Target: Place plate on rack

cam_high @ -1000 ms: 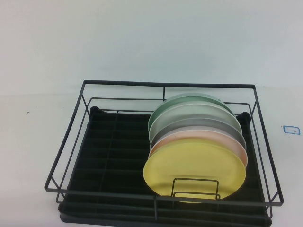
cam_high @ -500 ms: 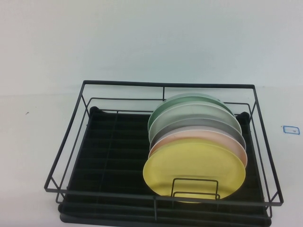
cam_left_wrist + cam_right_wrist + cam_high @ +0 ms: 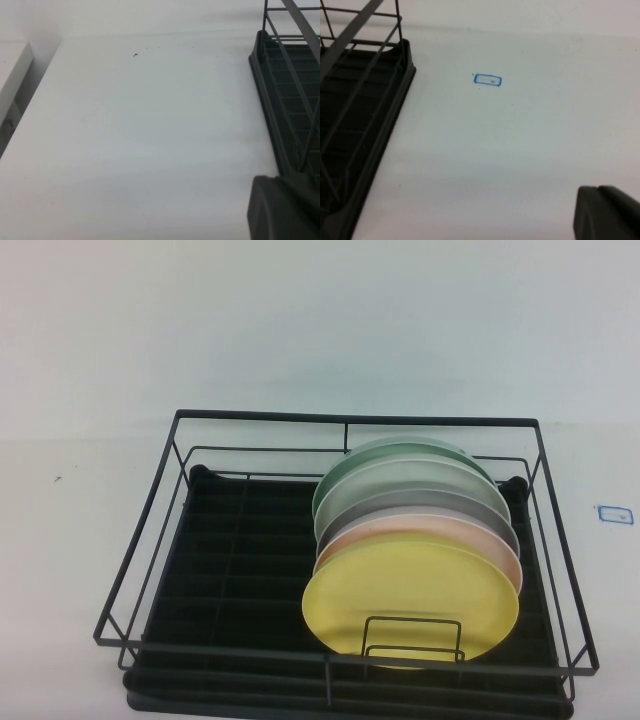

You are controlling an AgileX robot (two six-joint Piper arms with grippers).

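No plate has moved over the last second: the plate (image 3: 411,602) stands at the front of the row in the rack (image 3: 176,540), so the task looks finished. Neither claw shows in the high view; their state cannot be told.

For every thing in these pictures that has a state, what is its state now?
yellow plate: in the rack, on edge, leaning back, frontmost of the row.
pink plate: on edge, right behind the yellow plate.
grey plate: on edge, behind the pink plate.
green plates: on edge, at the back of the row.
rack: on the table, left half holding no plates.
left gripper: beside the rack's left side, holding nothing visible.
right gripper: over the table right of the rack, holding nothing visible.
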